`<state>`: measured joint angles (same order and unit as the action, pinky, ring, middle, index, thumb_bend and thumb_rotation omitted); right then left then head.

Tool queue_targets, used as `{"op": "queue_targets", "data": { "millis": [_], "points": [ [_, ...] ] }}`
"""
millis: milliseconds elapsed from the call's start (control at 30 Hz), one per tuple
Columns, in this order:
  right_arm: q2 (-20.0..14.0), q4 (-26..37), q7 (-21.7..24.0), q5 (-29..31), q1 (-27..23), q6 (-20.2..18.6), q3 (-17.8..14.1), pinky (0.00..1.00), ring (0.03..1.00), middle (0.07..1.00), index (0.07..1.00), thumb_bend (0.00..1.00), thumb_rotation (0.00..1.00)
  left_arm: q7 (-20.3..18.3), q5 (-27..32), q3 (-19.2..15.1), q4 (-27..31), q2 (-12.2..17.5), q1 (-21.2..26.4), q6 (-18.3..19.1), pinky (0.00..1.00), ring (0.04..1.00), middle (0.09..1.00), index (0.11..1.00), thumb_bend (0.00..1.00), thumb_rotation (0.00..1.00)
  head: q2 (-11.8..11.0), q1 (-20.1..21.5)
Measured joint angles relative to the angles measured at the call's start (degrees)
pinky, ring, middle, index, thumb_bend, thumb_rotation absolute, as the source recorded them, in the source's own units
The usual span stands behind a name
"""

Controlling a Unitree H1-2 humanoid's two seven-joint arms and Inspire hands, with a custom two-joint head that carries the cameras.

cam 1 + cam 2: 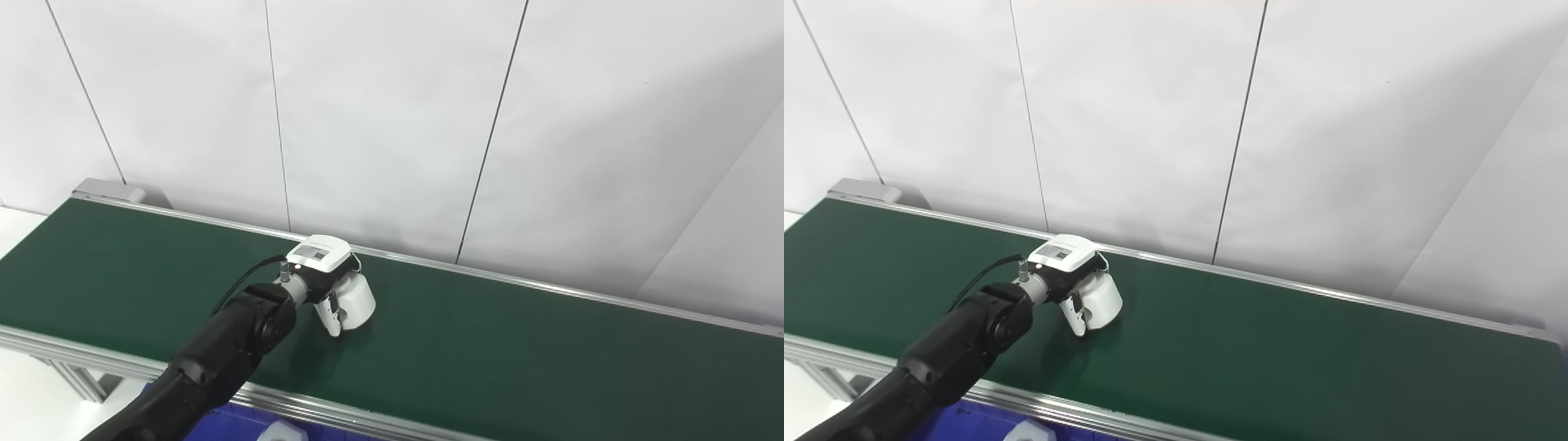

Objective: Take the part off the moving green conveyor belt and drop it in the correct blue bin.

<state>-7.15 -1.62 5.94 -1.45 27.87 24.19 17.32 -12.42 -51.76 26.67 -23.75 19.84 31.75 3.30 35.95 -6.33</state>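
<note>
The left hand (327, 275) had its fingers (331, 312) curled around the white part (358, 300) mid-belt (490, 343), where belt motion might drag it loose.

A white panelled wall (392, 122) stands behind the scene, crossed by thin dark seams that slant a little. A grey metal housing (110, 190) sits at the far left against the wall's foot. At the lower left, a silver aluminium frame (67, 373) with slotted struts shows over a pale floor (24, 404).
</note>
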Motion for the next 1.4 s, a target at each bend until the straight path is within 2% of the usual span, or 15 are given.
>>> {"op": "queue_targets", "data": {
  "millis": [100,167,233,267,333,433,467,500,567,733,833,1100,1167,1267,1400],
  "points": [
    [0.0,0.1,0.0,0.0,0.2,0.0,0.0,0.99,0.984,1.0,1.0,0.93,0.97,-0.4,1.0,-0.4,2.8,0.5,-0.9,-0.1,0.26,0.336,0.416,0.512,0.52,0.0,0.5,0.1],
    [0.0,0.2,0.0,0.0,0.5,0.0,0.0,0.99,0.982,0.997,1.0,0.93,0.97,-0.8,1.7,-0.9,5.7,0.9,-1.7,-0.1,0.27,0.348,0.415,0.509,0.52,0.0,1.9,-0.2],
    [0.1,0.8,0.0,0.0,0.8,0.0,0.0,0.99,0.982,0.995,1.0,0.94,0.97,-3.2,2.6,-2.3,13.1,2.1,-3.6,0.5,0.29,0.369,0.423,0.508,0.52,0.0,2.7,-0.5],
    [0.1,1.4,0.0,0.0,1.2,0.0,-0.1,0.99,0.981,0.996,1.0,0.94,0.98,-4.0,2.8,-2.9,17.2,2.5,-4.1,0.8,0.27,0.348,0.413,0.508,0.52,0.0,4.3,-1.4],
    [0.0,2.4,0.0,0.0,1.3,0.0,-0.1,0.99,0.981,0.999,1.0,0.94,0.98,-5.9,3.3,-4.3,24.8,3.3,-5.3,1.5,0.24,0.32,0.404,0.507,0.52,0.0,5.0,-1.9],
    [-0.1,4.0,0.1,0.0,1.2,0.0,-0.2,0.99,0.98,1.0,1.0,0.91,1.0,-9.1,3.8,-6.2,34.5,4.3,-6.7,2.4,0.29,0.365,0.434,0.503,0.52,0.0,8.2,-4.4],
    [-0.1,4.6,0.2,0.0,1.3,0.0,-0.3,0.99,0.979,1.0,1.0,0.91,1.0,-9.8,3.8,-6.8,37.5,4.5,-7.6,2.9,0.3,0.377,0.447,0.498,0.52,0.0,8.4,-4.7],
    [-0.1,5.0,0.2,0.1,1.3,0.0,-0.4,0.99,0.973,1.0,1.0,0.91,1.0,-10.7,3.8,-7.1,40.3,4.6,-8.7,3.2,0.31,0.39,0.472,0.49,0.52,0.0,10.0,-6.1],
    [-0.5,6.0,0.6,0.5,1.3,0.0,-0.7,0.98,0.967,1.0,1.0,0.9,1.0,-12.1,3.9,-7.6,44.3,4.7,-12.0,3.6,0.3,0.378,0.467,0.495,0.52,0.0,10.0,-6.2],
    [-2.7,9.5,2.4,3.2,1.4,-0.2,-2.1,0.96,0.95,0.991,1.0,0.89,0.97,-16.4,3.6,-9.4,52.7,4.7,-21.9,5.5,0.27,0.344,0.433,0.511,0.52,0.0,16.7,-10.6],
    [-4.1,12.6,3.0,4.2,0.7,-2.4,-3.0,0.95,0.941,0.988,1.0,0.9,0.96,-18.6,2.2,-10.6,57.2,4.7,-26.5,6.3,0.23,0.297,0.401,0.512,0.52,0.0,18.3,-12.0],
    [-5.0,16.0,3.9,6.0,0.2,-7.0,-4.2,0.92,0.922,0.985,1.0,0.91,0.94,-22.6,-0.2,-10.7,59.8,3.5,-38.8,6.6,0.34,0.42,0.466,0.5,0.52,0.0,19.4,-13.6],
    [-5.0,16.0,4.2,6.3,0.1,-7.3,-4.2,0.92,0.924,0.982,1.0,0.91,0.93,-22.4,-0.7,-10.6,59.6,3.1,-41.3,6.3,0.32,0.407,0.458,0.5,0.52,0.0,19.1,-13.4],
    [-4.9,16.0,4.6,6.6,-0.3,-7.9,-4.3,0.92,0.922,0.981,1.0,0.91,0.93,-19.9,-2.6,-10.7,58.1,2.0,-44.3,5.7,0.29,0.371,0.43,0.514,0.52,0.0,18.6,-13.1],
    [-4.8,16.0,4.8,6.7,-0.3,-7.9,-4.3,0.92,0.925,0.983,1.0,0.91,0.93,-11.9,-4.4,-9.7,50.6,0.1,-46.1,1.6,0.31,0.397,0.439,0.514,0.52,0.0,18.2,-13.2]
  ]
}}
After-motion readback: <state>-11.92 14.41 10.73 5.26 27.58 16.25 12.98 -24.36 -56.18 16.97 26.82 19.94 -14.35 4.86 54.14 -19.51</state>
